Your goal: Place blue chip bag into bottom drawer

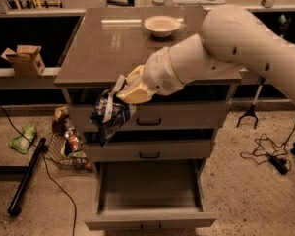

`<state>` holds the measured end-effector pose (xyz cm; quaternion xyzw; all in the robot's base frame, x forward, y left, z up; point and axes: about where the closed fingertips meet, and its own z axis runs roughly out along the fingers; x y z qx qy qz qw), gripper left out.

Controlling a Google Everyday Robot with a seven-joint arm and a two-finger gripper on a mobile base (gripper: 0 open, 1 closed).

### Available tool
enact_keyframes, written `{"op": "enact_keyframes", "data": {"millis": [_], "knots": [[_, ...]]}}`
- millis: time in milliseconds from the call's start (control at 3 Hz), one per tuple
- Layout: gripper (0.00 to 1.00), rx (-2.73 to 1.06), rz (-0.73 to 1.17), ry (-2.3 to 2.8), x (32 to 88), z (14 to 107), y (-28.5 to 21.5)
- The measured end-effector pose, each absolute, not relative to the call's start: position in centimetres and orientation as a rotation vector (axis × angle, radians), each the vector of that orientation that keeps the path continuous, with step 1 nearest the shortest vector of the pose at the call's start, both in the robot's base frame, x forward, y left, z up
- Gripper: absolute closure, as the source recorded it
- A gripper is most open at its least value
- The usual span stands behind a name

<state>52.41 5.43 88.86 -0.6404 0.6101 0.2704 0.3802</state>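
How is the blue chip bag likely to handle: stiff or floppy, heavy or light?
Probably floppy: the blue chip bag hangs crumpled below the gripper, in front of the top drawer. Likely light, as it dangles from one pinched edge. Its shiny foil may be slippery.

Robot lab (cables (263, 154) on floor (246, 195)), tool (117, 95) before drawer cabinet (113, 48)
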Motion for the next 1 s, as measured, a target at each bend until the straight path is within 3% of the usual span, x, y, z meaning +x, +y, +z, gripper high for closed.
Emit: {"op": "enact_keyframes", "data": {"millis": [1000], "knots": [[1.00, -1.391, 0.903, 1.722, 50.2, 67.0, 5.8]]}}
